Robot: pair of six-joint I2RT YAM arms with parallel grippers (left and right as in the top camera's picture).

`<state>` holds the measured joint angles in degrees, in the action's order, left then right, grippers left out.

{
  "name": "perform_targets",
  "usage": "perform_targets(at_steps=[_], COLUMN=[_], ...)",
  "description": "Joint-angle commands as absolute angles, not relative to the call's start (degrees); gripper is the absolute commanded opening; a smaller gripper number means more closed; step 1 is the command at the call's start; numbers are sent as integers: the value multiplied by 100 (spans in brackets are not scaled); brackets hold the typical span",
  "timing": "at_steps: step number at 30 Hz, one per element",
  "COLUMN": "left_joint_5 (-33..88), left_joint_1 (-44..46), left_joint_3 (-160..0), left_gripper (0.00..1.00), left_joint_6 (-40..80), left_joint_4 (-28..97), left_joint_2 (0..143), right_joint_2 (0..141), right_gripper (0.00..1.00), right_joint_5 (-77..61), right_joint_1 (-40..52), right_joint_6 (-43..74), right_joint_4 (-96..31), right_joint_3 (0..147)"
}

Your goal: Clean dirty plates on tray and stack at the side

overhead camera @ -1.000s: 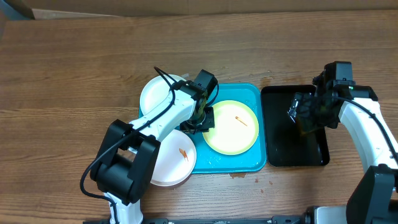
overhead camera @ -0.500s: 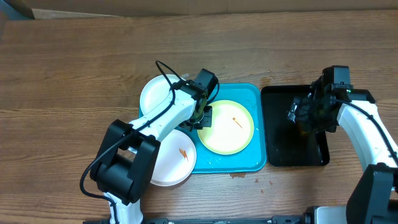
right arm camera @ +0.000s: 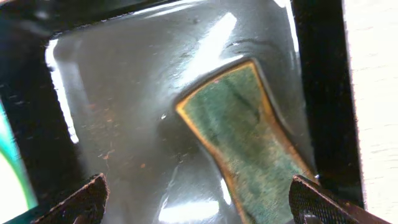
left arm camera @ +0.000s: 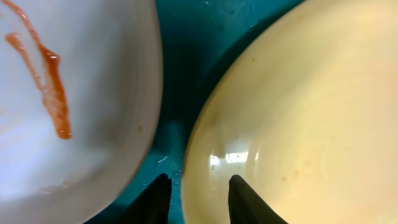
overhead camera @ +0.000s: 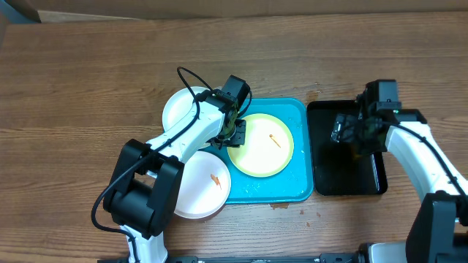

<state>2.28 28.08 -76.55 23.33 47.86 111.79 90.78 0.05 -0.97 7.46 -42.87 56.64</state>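
The turquoise tray [overhead camera: 296, 186] holds the yellow-green rimmed plate [overhead camera: 262, 146], which carries an orange speck. My left gripper [overhead camera: 234, 131] is opening at this plate's left rim; in the left wrist view the fingers [left arm camera: 198, 180] straddle the rim of the plate [left arm camera: 298, 112], with the tray [left arm camera: 180, 62] below. One white plate [overhead camera: 181, 109] lies at the tray's upper left. Another white plate [overhead camera: 199, 190] with an orange smear lies at its lower left and shows in the left wrist view [left arm camera: 93, 74]. My right gripper [overhead camera: 349, 134] is open above a green sponge [right arm camera: 249, 137].
A glossy black tray [overhead camera: 325, 172] stands right of the turquoise tray and holds the sponge; it also shows wet in the right wrist view [right arm camera: 124, 112]. Brown wooden table [overhead camera: 88, 88] surrounds everything. A small brown stain lies just below the turquoise tray's front edge.
My left gripper has moved left and slightly back, and the yellow-green plate has slid left with it. My right gripper has shifted left over the black tray.
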Motion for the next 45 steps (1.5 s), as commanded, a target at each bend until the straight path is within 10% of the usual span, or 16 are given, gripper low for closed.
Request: perform_targets(at_steps=[1, 14, 21, 30, 45], left_joint_5=[607, 757, 757, 757, 757], left_joint_1=[2816, 2821, 2821, 2821, 2821], left_joint_3=[-7787, -7784, -7784, -7784, -7784], left_gripper=[34, 36, 36, 40, 54], left_joint_6=[2226, 2228, 2228, 2228, 2233], left_joint_4=[4755, 4777, 4770, 4781, 4772], left_joint_2=[11281, 11281, 11281, 11281, 11281], right_joint_2=[9133, 9153, 9153, 9153, 9133], right_gripper=[94, 89, 45, 67, 68], right_joint_5=[513, 506, -307, -353, 106], right_joint_1=[-91, -91, -91, -91, -123], right_joint_6=[749, 749, 749, 751, 926], right_joint_4=[-4158, -3391, -3658, -3756, -4071], right_joint_3=[5507, 4917, 4866, 4886, 5284])
